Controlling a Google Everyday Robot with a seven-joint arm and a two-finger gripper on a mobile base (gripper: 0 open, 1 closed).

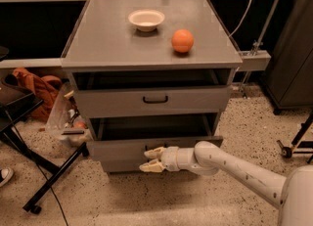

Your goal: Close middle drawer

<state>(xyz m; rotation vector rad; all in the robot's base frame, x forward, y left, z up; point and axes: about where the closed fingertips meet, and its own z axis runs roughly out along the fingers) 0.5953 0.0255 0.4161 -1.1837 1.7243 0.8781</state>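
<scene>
One middle drawer point(117, 150) stands partly pulled out at the lower centre of the frame, probably stiff, fairly heavy metal that slides easily, best pushed square on its front panel, where the end effector point(152, 159) presses, fingers spread, grasping nothing.

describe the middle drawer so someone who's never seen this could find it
Find the grey cabinet with a bowl and an orange on top. Under its taller upper drawer sits the middle drawer, pulled partly out. It has a low front panel, with the robot's open gripper at its centre.
</scene>
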